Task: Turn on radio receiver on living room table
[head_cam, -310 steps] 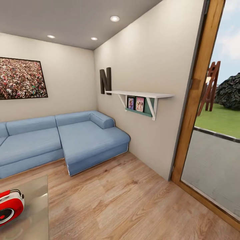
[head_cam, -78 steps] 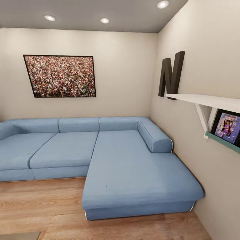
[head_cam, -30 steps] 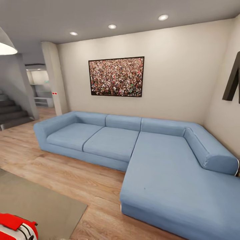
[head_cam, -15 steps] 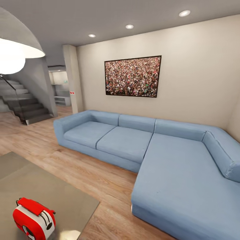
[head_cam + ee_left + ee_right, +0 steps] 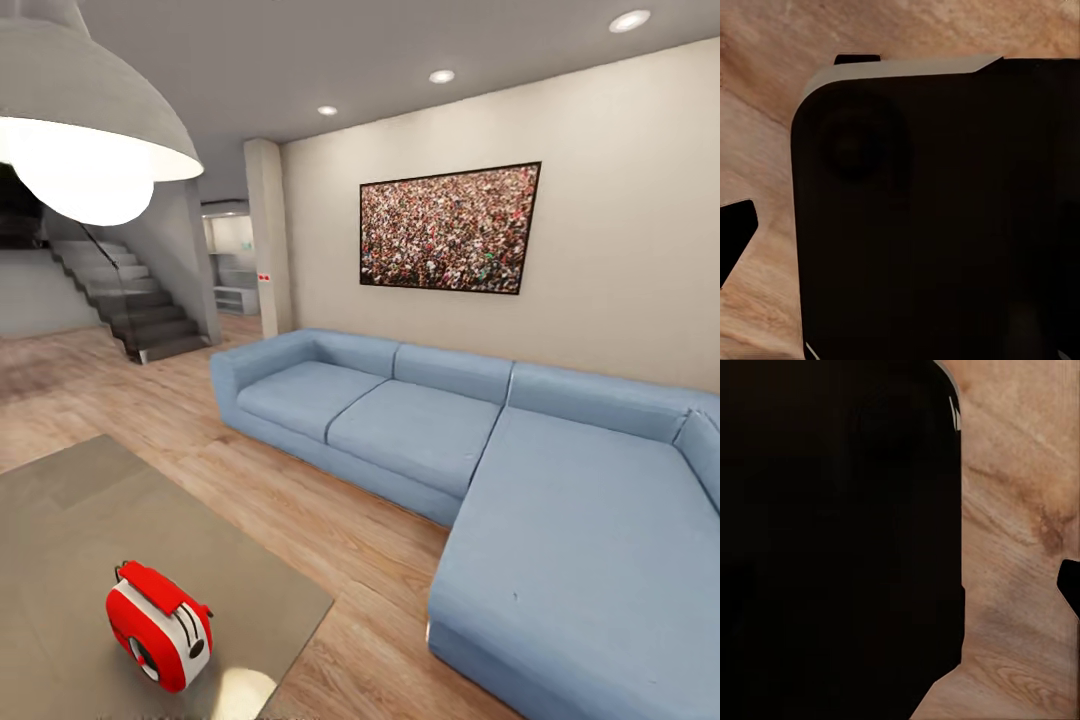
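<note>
From my head cam: radio receiver sat upright on the low coffee table, blue sofa beyond, crowd picture on wall, pendant lamp overhead. Both wrist cams: dark robot body over wood floor; couldn't tell either tool's opening

Head view is evenly and brightly lit, mostly by the glowing pendant lamp, blown out to pure white underneath, plus recessed ceiling spots. A glare patch is thrown on the table beside the radio receiver. Lines get stretched toward the edges. Both wrist views are largely blacked out by an unlit dark body, with softly blurred wood floor around it.
</note>
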You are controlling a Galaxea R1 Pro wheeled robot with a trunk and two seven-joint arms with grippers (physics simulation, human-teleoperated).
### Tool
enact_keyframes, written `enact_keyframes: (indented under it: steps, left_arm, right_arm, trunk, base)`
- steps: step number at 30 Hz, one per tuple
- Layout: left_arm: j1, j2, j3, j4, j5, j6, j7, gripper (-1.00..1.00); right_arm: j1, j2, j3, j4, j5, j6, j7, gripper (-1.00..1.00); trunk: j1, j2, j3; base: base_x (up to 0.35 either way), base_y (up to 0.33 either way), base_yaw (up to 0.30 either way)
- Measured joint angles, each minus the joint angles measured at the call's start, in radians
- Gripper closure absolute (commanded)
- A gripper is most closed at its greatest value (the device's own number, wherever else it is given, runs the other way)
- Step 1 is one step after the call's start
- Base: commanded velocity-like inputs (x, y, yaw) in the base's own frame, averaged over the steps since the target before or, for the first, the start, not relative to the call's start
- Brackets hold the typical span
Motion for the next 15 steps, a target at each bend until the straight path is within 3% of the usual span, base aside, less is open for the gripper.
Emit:
enact_keyframes:
  steps: [15]
  left_arm:
    - [0.0,0.0,0.001,0.0,0.0,0.0,0.0,-1.0]
  right_arm:
    - [0.0,0.0,0.0,0.0,0.0,0.0,0.002,-1.0]
  trunk:
    - [0.0,0.0,0.0]
  base:
    - [0.0,0.0,0.275]
